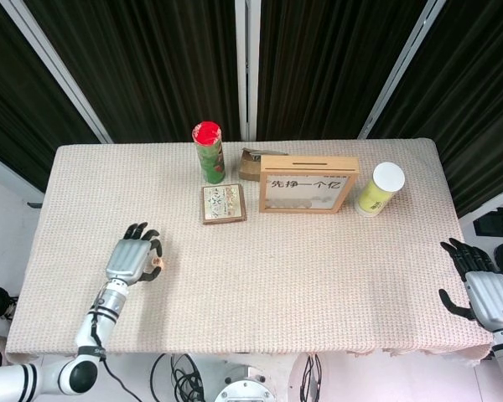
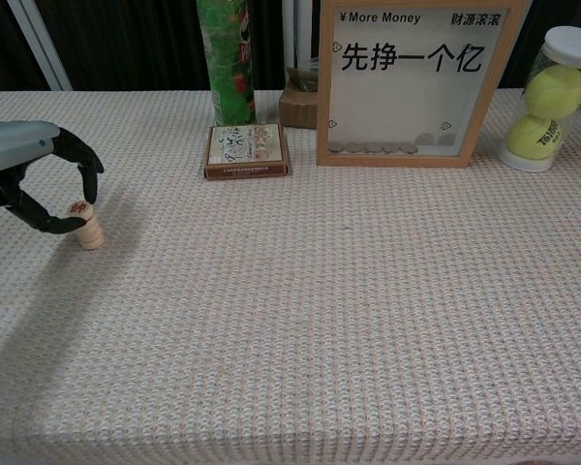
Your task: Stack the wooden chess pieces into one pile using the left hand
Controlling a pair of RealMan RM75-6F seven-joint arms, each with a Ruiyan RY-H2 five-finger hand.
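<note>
A short pile of round wooden chess pieces [image 2: 89, 231] stands on the cloth at the table's left side, and the head view shows the pile [image 1: 159, 265] just right of my left hand. My left hand [image 2: 24, 174] reaches in from the left edge with thumb and a finger curled around the top piece [image 2: 77, 207], pinching it as it sits on the pile, slightly off to the left of the piece below. In the head view the left hand [image 1: 132, 258] lies palm down. My right hand [image 1: 484, 289] hovers at the table's far right edge, fingers spread, holding nothing.
A small flat box [image 2: 246, 150] lies at the back centre. Behind it stand a green can [image 2: 227, 58], a brown box [image 1: 251, 163] and a framed money box [image 2: 410, 82]. A tube of tennis balls [image 2: 549, 97] is at the back right.
</note>
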